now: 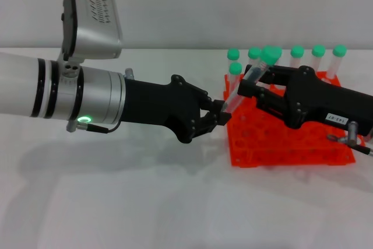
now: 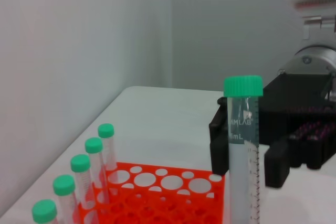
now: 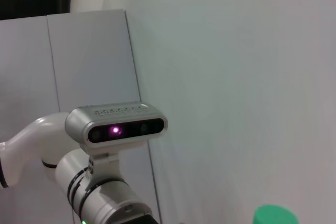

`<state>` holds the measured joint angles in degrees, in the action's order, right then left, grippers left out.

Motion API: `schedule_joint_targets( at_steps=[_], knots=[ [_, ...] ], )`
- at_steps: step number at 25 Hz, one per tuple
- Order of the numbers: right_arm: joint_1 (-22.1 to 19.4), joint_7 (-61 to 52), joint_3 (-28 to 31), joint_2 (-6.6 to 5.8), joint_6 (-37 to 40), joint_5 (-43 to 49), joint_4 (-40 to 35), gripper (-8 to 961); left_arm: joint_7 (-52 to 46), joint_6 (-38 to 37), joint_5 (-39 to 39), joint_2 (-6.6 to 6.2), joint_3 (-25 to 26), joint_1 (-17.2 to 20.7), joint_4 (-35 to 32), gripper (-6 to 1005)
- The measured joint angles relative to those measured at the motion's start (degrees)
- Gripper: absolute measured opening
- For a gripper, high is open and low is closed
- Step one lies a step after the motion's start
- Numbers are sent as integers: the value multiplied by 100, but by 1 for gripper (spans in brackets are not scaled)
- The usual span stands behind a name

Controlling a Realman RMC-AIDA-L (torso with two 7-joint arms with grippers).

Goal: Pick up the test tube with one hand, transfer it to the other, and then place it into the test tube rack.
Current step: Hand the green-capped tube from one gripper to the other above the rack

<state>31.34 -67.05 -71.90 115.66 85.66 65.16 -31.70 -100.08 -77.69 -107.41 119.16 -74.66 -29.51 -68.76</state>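
Observation:
The test tube (image 1: 247,83), clear with a green cap (image 1: 269,55), hangs tilted in the air over the left end of the orange test tube rack (image 1: 291,141). My left gripper (image 1: 224,112), on the silver-white forearm, is shut on the tube's lower end. My right gripper (image 1: 247,81), black with a white label, has its jaws spread on either side of the tube just below the cap. In the left wrist view the tube (image 2: 242,145) stands upright before the right gripper's fingers (image 2: 278,163). In the right wrist view only the cap (image 3: 273,216) shows.
Several other green-capped tubes (image 1: 318,52) stand along the rack's back row and left end; they also show in the left wrist view (image 2: 79,174). The rack (image 2: 157,192) has many free holes in front. White tabletop (image 1: 145,202) lies in front and to the left.

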Motion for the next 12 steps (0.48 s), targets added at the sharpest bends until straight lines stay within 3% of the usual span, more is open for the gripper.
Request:
schedule_joint_targets(
  at_steps=[12],
  knots=[
    [15, 112, -24, 30, -119, -95, 35, 300, 1, 0, -17, 2, -18, -28, 14, 145]
  ],
)
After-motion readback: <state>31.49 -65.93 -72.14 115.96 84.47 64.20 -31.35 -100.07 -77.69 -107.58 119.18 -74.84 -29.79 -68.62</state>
